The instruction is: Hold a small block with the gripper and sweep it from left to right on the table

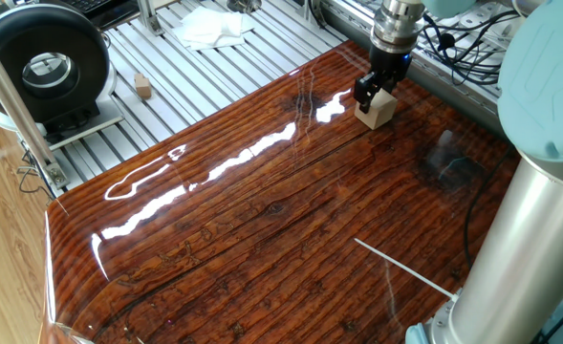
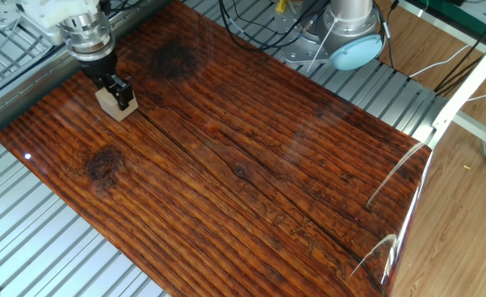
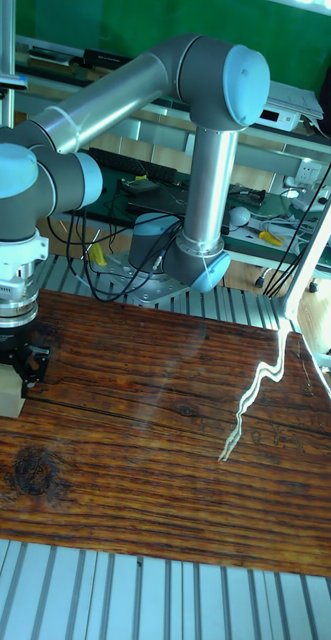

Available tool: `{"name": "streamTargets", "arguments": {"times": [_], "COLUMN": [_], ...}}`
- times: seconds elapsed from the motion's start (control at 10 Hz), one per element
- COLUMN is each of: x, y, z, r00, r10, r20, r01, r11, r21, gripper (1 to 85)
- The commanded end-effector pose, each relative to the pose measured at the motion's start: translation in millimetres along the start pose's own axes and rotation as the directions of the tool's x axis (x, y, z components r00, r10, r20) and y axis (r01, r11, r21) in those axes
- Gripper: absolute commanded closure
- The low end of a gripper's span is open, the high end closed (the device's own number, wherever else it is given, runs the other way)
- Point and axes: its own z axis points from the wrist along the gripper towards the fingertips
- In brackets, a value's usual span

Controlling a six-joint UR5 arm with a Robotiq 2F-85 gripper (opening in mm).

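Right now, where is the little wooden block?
The small block sits on the table near its far edge in one fixed view, under the claw, which is shut on it. In the tall fixed view it is at far left.

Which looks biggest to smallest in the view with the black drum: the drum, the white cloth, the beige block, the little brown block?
1. black drum, though nearest the camera
2. white cloth
3. beige block
4. little brown block
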Motion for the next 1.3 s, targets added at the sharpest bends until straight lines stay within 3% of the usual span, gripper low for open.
{"name": "streamTargets", "arguments": {"times": [0.0,1.2], "x": [-2.1,-1.6], "y": [2.3,3.7], "z": [-0.8,-0.4], "r00": [1.000,1.000], "r10": [0.007,0.008], "r20": [0.007,0.000], "r01": [-0.007,-0.008], "r11": [1.000,1.000], "r21": [-0.010,-0.014], "gripper": [84.7,84.7]}}
